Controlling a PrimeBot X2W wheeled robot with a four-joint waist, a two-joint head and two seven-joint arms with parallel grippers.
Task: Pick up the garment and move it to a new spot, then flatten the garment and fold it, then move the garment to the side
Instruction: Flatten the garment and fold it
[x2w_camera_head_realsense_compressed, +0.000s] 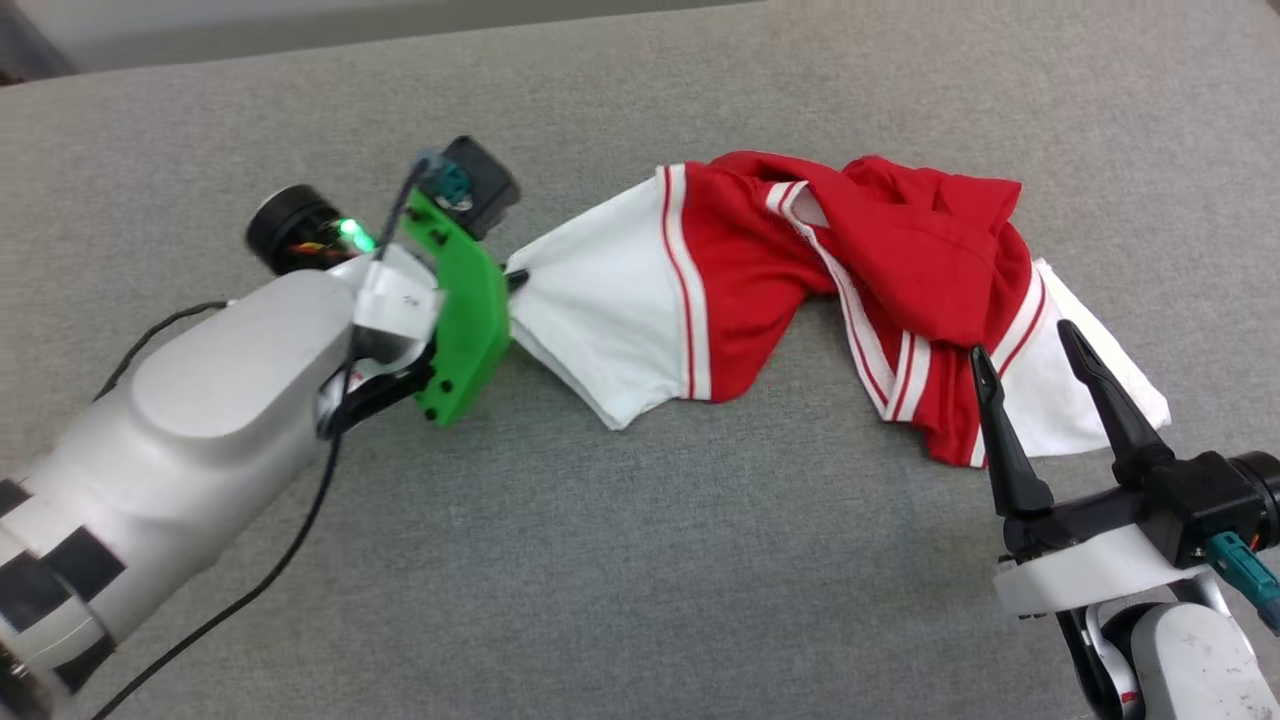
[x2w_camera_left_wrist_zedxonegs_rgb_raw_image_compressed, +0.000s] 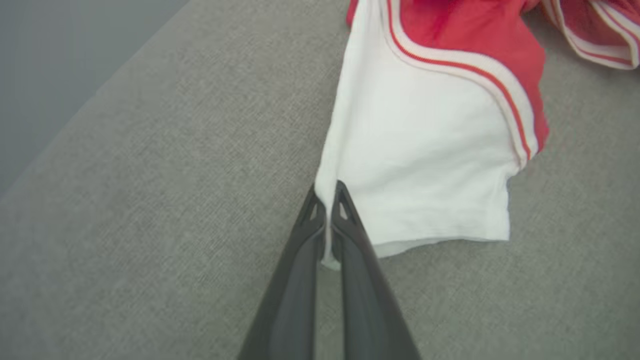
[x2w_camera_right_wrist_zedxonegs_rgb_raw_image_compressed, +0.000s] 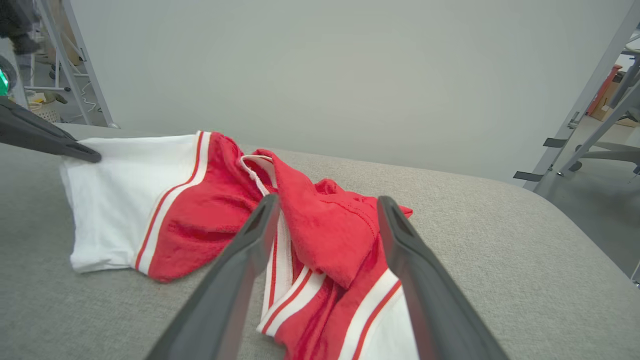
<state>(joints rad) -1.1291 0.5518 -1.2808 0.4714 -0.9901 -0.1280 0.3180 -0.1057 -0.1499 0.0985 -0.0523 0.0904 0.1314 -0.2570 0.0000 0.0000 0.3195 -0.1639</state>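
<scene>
Left gripper (x2w_camera_left_wrist_zedxonegs_rgb_raw_image_compressed: 327, 192) pinches the garment (x2w_camera_head_realsense_compressed: 760, 270) by a sleeve (x2w_camera_left_wrist_zedxonegs_rgb_raw_image_compressed: 425, 175) — right gripper (x2w_camera_head_realsense_compressed: 1022, 343) spread.

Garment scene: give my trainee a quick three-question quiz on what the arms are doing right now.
1. True or false: the left gripper is shut on the edge of a white sleeve of the garment.
2. Pick one. The right gripper is: A) open, holding nothing, at the garment's other end; B) shut on the red body; C) clamped on the collar.
3. Fill the gap: the garment lies ____ on the grey surface, not spread flat.

Key: 1 true; 2 A; 3 crumpled.
</scene>
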